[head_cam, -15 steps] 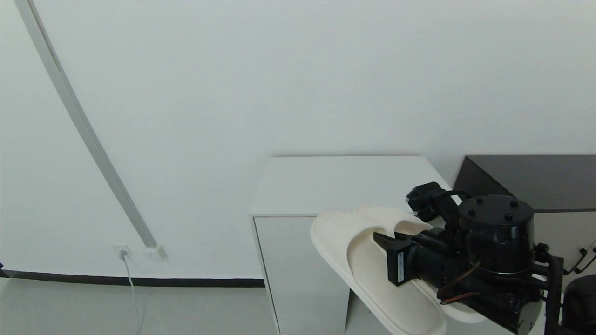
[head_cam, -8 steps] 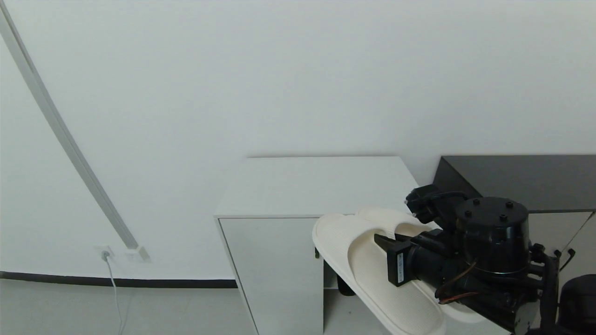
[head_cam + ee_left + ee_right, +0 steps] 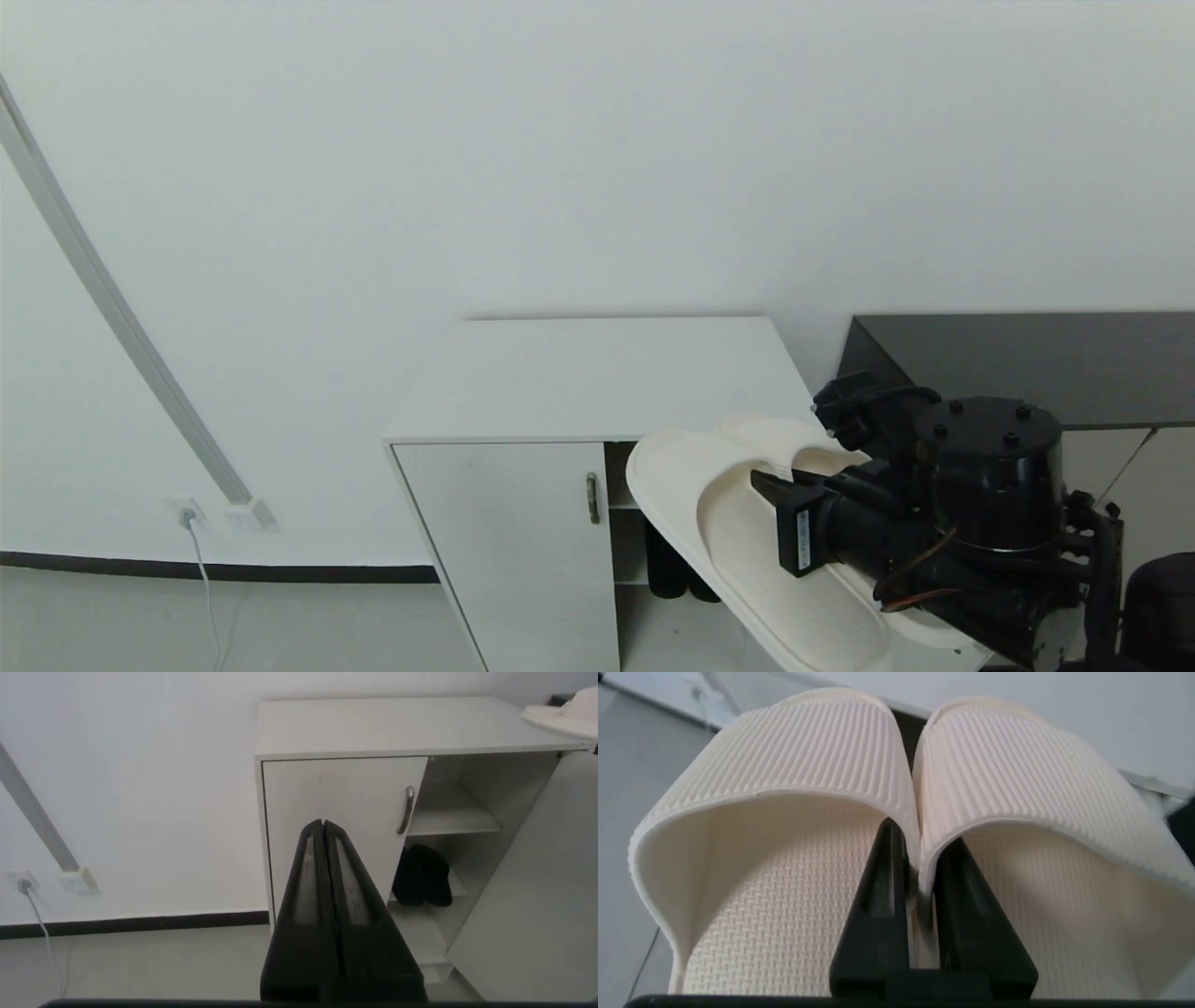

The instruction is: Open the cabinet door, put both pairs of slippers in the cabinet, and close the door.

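A white cabinet (image 3: 597, 373) stands against the wall, its left door (image 3: 513, 551) closed with a metal handle (image 3: 592, 497). The right side stands open, and a dark pair of slippers (image 3: 667, 565) sits on a lower shelf inside. My right gripper (image 3: 767, 485) is shut on a cream pair of slippers (image 3: 738, 532), held in front of the open side. The right wrist view shows its fingers (image 3: 892, 887) clamping the two inner edges of the cream slippers (image 3: 785, 793) together. My left gripper (image 3: 322, 826) is shut and empty, facing the closed door (image 3: 341, 821).
The open right door (image 3: 533, 868) swings out toward me. A black table (image 3: 1027, 359) adjoins the cabinet on the right. On the left wall are a socket with a cable (image 3: 187, 513) and a slanted grey strip (image 3: 112, 308). Bare floor lies left of the cabinet.
The head camera has shifted, so the cabinet sits further left in the picture and its open side with the dark slippers has come into view. The right gripper still holds the cream slippers.
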